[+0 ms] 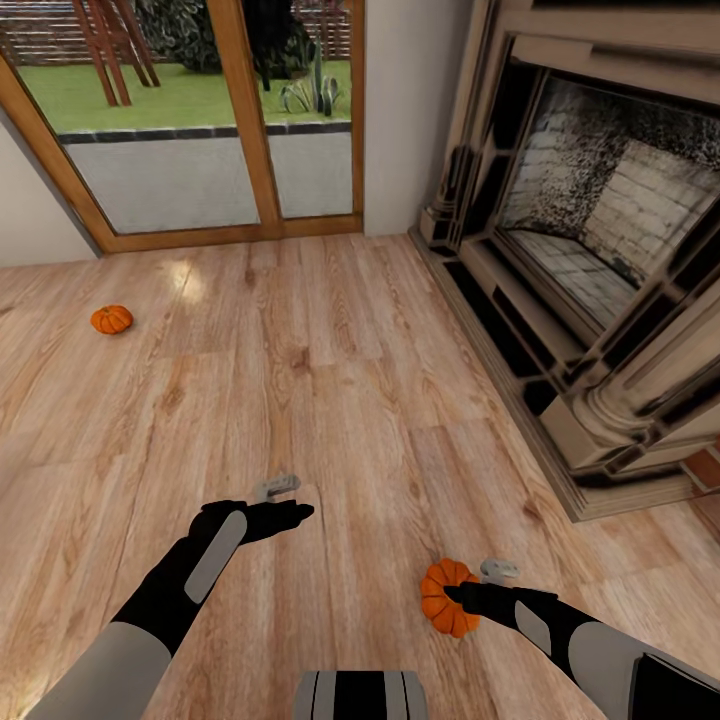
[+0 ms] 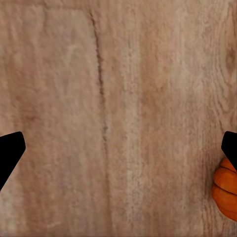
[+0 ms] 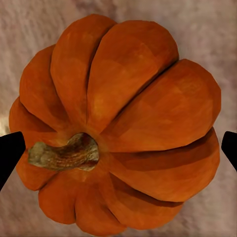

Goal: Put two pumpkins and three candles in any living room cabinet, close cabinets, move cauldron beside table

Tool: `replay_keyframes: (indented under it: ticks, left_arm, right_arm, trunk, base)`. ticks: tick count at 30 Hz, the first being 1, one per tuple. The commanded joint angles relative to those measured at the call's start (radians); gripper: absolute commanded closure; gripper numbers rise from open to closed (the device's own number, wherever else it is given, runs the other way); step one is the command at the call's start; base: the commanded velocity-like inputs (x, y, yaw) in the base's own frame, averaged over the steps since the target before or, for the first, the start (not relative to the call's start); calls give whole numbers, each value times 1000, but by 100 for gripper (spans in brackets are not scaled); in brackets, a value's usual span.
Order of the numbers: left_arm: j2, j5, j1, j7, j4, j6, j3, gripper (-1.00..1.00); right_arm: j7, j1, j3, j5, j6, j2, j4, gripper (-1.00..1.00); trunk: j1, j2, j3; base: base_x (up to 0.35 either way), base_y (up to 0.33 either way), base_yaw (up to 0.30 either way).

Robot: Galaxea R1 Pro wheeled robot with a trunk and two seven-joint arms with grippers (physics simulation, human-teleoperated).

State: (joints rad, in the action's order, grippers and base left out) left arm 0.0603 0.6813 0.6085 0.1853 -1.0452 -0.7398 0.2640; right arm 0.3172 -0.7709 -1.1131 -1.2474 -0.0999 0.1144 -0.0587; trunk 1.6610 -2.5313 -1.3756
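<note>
**Right pincer poised over first pumpkin; nothing stowed that I can see**

My right pincer (image 1: 462, 592) hangs directly above the near pumpkin (image 3: 118, 128), which sits on the wooden floor (image 1: 330, 380). In my right wrist view the fingertips (image 3: 10, 155) stand wide apart, one on each side of the fruit and clear of it; the stem lies toward one finger. No grip is made yet.

My left pincer (image 1: 300, 512) hovers over bare floor, apart from the right one, its fingers likewise spread with nothing between them. The near pumpkin's edge shows just beside one of its fingertips in the left wrist view.

The second pumpkin (image 1: 111, 319) lies well ahead of my left pincer, near the glass door (image 1: 200, 130). A stone fireplace (image 1: 590, 250) stands ahead of my right pincer.

Judgement: the task is at an early stage. Both pumpkins are on the floor. Candles, cabinet, cauldron and desk are not before me, so their status is unconfirmed. Next, lower and close on the near pumpkin.
</note>
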Motion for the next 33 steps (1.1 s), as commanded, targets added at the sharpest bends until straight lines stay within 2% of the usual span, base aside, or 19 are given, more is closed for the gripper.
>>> replay_keyframes:
  ticks: [1,13,32,33]
  left_arm:
    - [1,11,1,10,-1,-2,3,-100]
    - [1,12,1,9,-1,-3,3,-100]
    - [1,11,1,11,-1,-2,3,-100]
    - [1,11,1,11,-1,-2,3,-100]
  right_arm:
    - [2,0,-6,-10,-4,1,-1,-100]
    - [2,0,-6,-12,-4,1,-1,-100]
    - [2,-1,-6,-10,-4,1,-1,-100]
    - [2,0,-7,-10,-4,1,-1,100]
  trunk:
    - [0,0,-1]
    - [5,-3,-43]
    - [5,-3,-43]
    - [5,-3,-43]
  base:
    - [0,0,0]
    - [0,0,0]
    - [0,0,0]
    - [0,0,0]
